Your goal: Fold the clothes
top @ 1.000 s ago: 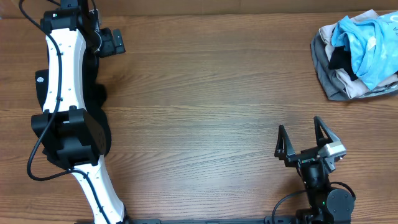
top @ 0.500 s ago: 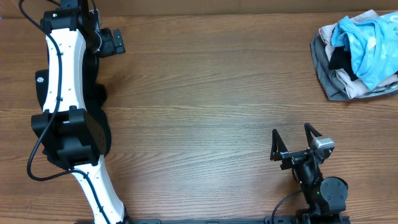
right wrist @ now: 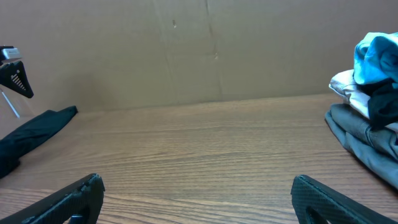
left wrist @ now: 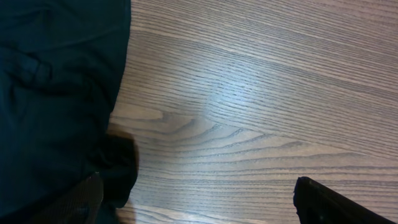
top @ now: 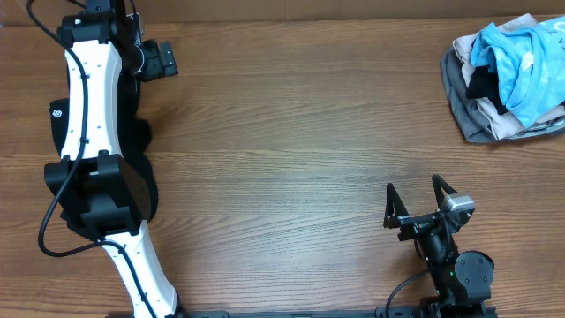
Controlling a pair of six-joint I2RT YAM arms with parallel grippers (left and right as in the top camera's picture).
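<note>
Blue shirt (top: 521, 55) tops the pile (top: 461, 99), upper right, well apart from your right gripper (top: 422, 198), jaws apart, empty | left gripper (left wrist: 199, 208) jaws apart, empty, beside black garment (left wrist: 56, 93), frame left | risk: a deep pinch into the pile likely lifts several layers together.

A brown wood-grain counter (top: 291, 132) is shown, its grain running left to right. A pale sheen (left wrist: 233, 99) is cast on it in the left wrist view. Behind its far edge a plain brown wall (right wrist: 124, 56) is seen, crossed by faint vertical seams.
</note>
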